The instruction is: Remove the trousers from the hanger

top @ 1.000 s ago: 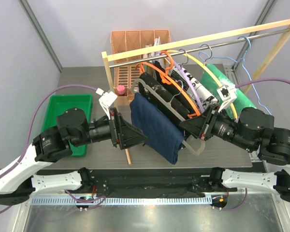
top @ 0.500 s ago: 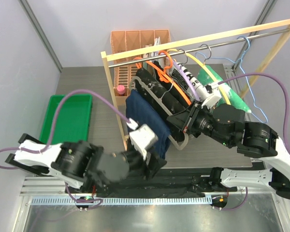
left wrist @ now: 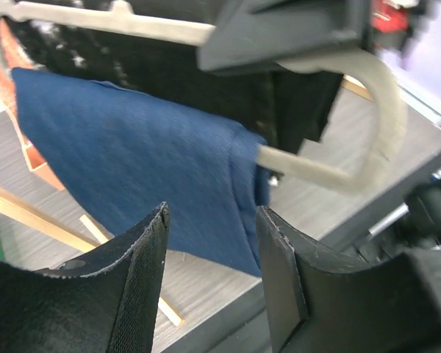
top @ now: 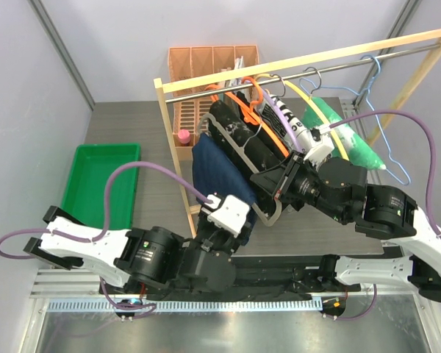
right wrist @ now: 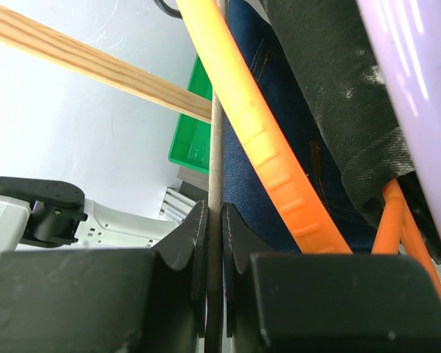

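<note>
Reaching for navy trousers [left wrist: 132, 154] with left hand [left wrist: 213, 213], spread, empty; bracing pale hanger [left wrist: 382, 118] in clenched right hand [right wrist: 213, 208]. Next: pinch cloth, slide off bar.

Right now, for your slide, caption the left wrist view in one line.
Open left gripper faces navy trousers draped over a pale hanger.

I work in a robot lab's test cell, not a home: bare pale wall panels [top: 117, 44] on a metal post [top: 59, 44] close in my grey table [top: 125, 125]. A small wooden clothes rail [top: 309, 59] crosses above my right claw [right wrist: 213, 235]. A green bin [top: 106, 146] sits left of my left claw [left wrist: 212, 250], and purple cables [top: 397, 115] loop overhead.
</note>
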Robot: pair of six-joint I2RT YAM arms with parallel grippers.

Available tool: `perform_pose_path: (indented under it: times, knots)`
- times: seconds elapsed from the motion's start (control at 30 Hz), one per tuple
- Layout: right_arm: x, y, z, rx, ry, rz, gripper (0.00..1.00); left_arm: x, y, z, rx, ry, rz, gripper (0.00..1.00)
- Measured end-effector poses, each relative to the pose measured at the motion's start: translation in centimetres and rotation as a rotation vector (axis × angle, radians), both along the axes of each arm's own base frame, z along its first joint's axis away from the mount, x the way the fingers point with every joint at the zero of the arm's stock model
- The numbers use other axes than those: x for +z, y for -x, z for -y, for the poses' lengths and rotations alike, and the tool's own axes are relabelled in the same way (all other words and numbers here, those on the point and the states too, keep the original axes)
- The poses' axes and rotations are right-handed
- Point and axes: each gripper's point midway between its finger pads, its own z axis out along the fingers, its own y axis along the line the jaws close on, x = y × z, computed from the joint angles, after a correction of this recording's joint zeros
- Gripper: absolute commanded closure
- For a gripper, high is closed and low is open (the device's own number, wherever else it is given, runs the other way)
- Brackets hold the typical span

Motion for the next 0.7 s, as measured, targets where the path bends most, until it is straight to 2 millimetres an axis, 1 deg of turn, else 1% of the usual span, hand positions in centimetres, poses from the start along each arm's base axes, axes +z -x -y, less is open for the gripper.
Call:
perform_pose_path:
  times: [0.03,0.07,0.1,0.23,0.33,0.37,0.43,0.57,0.7]
  knots:
    - [0.0,0.0,0.0,-0.002,-0.003,0.001,0.99,0.0,-0.6,0.0,0.021,0.003,-0.003,0.45]
    - [0.0,-0.1,0.0,-0.004,-0.004,0.0,0.99,-0.1,-1.1,0.0,0.035,0.003,-0.005,0.41]
    - [0.0,-0.1,0.0,-0.007,-0.007,0.0,0.99,-0.1,-1.2,0.1,0.038,0.0,-0.006,0.39]
    - [0.0,-0.3,-0.1,-0.018,-0.023,-0.004,0.99,-0.2,-0.8,1.5,0.043,0.005,-0.014,0.38]
    - [0.0,-0.4,-0.2,-0.027,-0.033,-0.007,0.99,-0.8,-0.9,2.4,0.062,-0.003,-0.021,0.4]
    - [0.0,-0.5,-0.3,-0.031,-0.038,-0.009,0.99,-1.1,-1.0,2.6,0.076,-0.014,-0.023,0.43]
    - [-0.1,-0.6,-0.2,-0.041,-0.042,-0.012,0.99,-1.6,-1.4,2.8,0.106,-0.023,-0.032,0.45]
    - [0.1,-0.7,-0.4,-0.048,-0.06,-0.018,0.99,-2.5,-2.7,2.0,0.167,-0.035,-0.049,0.53]
    - [0.2,-0.8,-0.7,-0.052,-0.075,-0.024,0.99,-2.6,-3.9,1.1,0.211,-0.015,-0.06,0.54]
